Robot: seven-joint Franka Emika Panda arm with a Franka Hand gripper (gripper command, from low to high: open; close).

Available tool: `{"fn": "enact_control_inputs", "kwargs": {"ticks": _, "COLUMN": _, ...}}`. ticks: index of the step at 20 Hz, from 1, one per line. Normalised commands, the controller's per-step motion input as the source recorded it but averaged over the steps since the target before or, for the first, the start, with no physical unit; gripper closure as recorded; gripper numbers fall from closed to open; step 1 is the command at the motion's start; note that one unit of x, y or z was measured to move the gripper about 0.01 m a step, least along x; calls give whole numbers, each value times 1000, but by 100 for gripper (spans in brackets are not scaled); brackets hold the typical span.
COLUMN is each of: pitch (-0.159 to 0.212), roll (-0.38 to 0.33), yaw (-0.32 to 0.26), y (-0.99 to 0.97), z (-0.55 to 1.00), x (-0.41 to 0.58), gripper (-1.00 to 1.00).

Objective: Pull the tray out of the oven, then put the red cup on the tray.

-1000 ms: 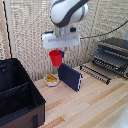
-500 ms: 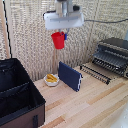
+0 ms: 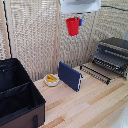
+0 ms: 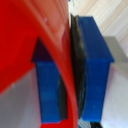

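Cup (image 3: pixel 73 25) higher in tool (image 3: pixel 73 20), nearer oven (image 3: pixel 113 55)

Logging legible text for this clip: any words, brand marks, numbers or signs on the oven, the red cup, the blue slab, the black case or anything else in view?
None can be read.
The oven: no legible marking; too small to tell.
The red cup in the gripper: plain.
The dark blue slab: plain.
The black case: no label visible.
The wrist view is too blurred to show any text.
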Motion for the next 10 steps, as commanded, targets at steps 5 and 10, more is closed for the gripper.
{"fn": "enact_control_inputs", "kwargs": {"ticks": 5, "pitch": -59, "roll": 70, "yaw": -33, "y": -961, "z": 0, "x": 51, "gripper": 100}}
{"fn": "enact_control_inputs", "kwargs": {"ticks": 10, "pitch": -104, "roll": 30, "yaw": -87, "y": -888, "z": -18, "x": 103, "gripper": 100}}
